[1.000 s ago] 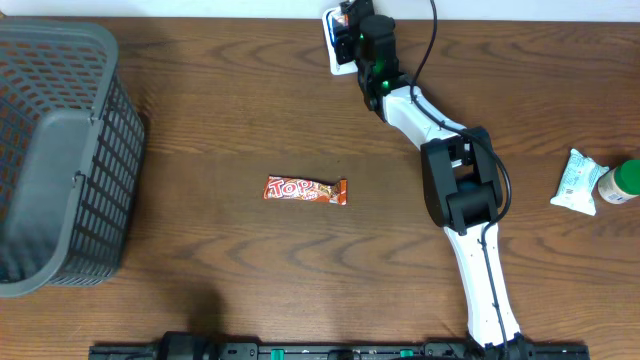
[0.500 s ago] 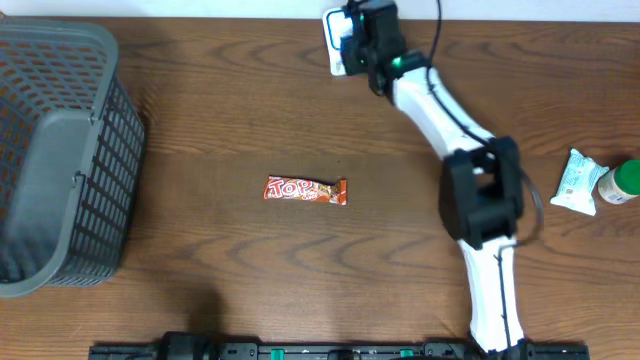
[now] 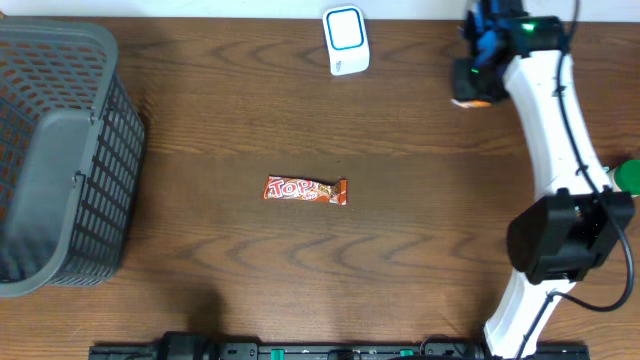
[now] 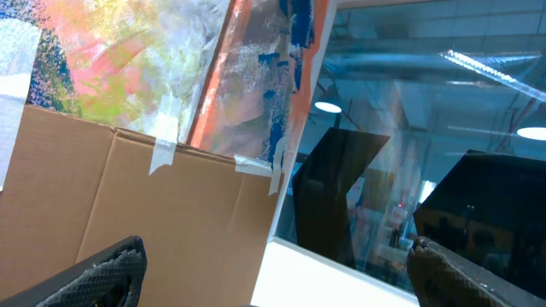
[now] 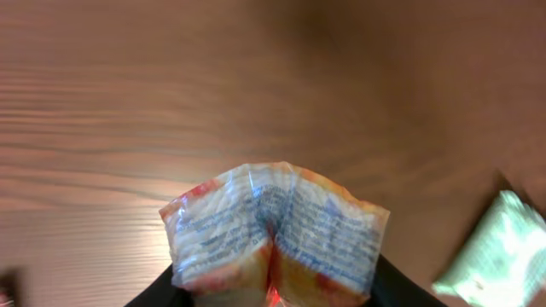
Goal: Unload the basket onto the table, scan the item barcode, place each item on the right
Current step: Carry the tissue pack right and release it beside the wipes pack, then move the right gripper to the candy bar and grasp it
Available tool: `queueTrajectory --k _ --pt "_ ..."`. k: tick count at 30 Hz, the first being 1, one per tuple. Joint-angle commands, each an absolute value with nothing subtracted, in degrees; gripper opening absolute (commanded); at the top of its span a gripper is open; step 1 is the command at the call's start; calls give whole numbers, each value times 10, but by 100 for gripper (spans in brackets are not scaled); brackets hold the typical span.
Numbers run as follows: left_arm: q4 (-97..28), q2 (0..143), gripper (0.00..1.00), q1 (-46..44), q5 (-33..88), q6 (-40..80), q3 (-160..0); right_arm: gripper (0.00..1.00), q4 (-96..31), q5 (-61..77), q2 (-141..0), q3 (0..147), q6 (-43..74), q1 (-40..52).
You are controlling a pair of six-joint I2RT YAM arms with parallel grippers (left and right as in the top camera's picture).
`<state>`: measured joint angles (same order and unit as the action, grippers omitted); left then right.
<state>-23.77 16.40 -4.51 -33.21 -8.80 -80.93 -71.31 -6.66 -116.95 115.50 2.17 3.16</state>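
The scanner (image 3: 346, 40) is a small white unit with a blue face, standing at the table's back edge. My right gripper (image 3: 478, 72) is to its right, shut on an orange and white printed snack packet (image 3: 470, 92). In the right wrist view the packet (image 5: 273, 226) bulges out between the dark fingers (image 5: 162, 292), with its small-print side facing the camera and my right gripper (image 5: 277, 294) low in the frame. No barcode is readable. My left gripper (image 4: 273, 286) is open and empty, pointing at a cardboard panel, and it is out of the overhead view.
A red Top candy bar (image 3: 305, 190) lies mid-table. A grey mesh basket (image 3: 60, 150) fills the left side. A green bottle (image 3: 628, 175) shows at the right edge, and a pale green packet (image 5: 495, 247) lies on the wood near the held packet.
My right arm has swung away from the scanner to the right, carrying the packet along the table's back edge. The candy bar and basket have not moved.
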Motion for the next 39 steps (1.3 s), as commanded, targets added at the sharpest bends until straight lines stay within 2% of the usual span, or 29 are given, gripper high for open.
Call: queueTrajectory --k 1,14,18,23,33,39 --pt "-236 161 98 -43 -337 -85 -809 44 -706 -96 -1180 1114 32 -29" --pt "-236 161 98 -43 -337 -85 -809 43 -533 -100 -1180 915 64 -198" --pt "-236 161 98 -43 -337 -85 -809 67 -496 -96 -1180 896 64 -211" --pt "-236 161 98 -43 -337 -85 -809 99 -532 -76 -1178 946 64 -209" --pt "-236 161 98 -43 -337 -85 -809 99 -702 71 -1177 1163 69 -176" --pt "-236 161 98 -43 -337 -85 -809 99 -746 207 -1178 1173 94 -130"
